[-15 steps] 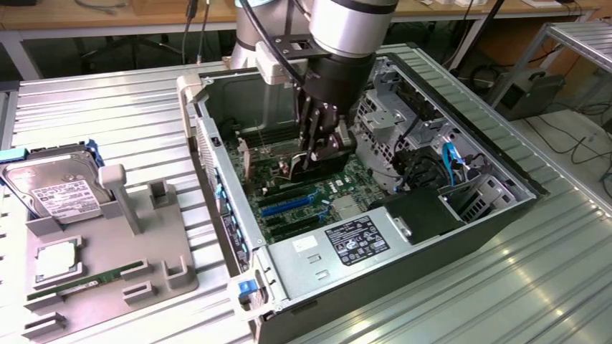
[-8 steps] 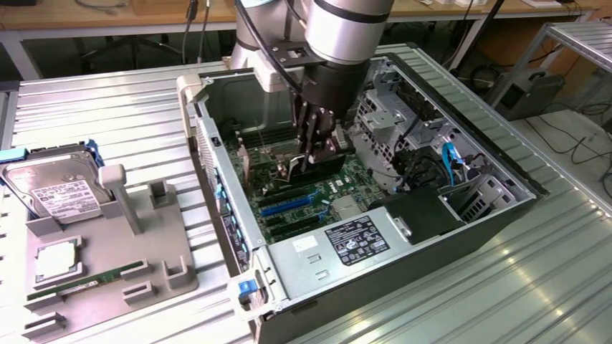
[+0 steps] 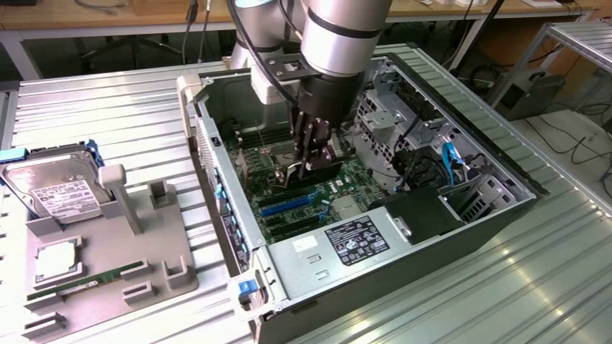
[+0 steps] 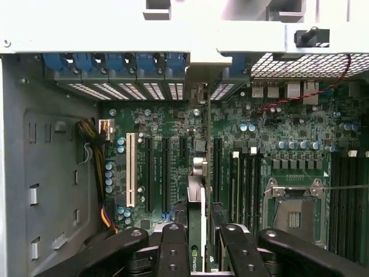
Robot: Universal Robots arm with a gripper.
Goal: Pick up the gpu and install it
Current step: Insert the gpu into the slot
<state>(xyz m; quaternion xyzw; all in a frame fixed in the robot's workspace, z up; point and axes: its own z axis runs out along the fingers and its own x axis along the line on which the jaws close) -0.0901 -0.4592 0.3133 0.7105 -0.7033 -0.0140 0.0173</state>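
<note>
Black fingers of the gripper sat closest to the wrist camera. They were partly closed and clamped on the gpu, which stood edge-on between them, thin and upright, its pale metal end pointing toward the case's rear vents. Under the card lay the motherboard, with a white slot off to one side and the bare processor socket to the other. Whether the card's edge had reached a slot could not be told. From the exterior view the gripper reached down inside the open computer case, beyond the labelled power supply. That view also took in the ribbed table. At the exterior view's left stood a grey tray with a hard drive and a green RAM stick on it.
</note>
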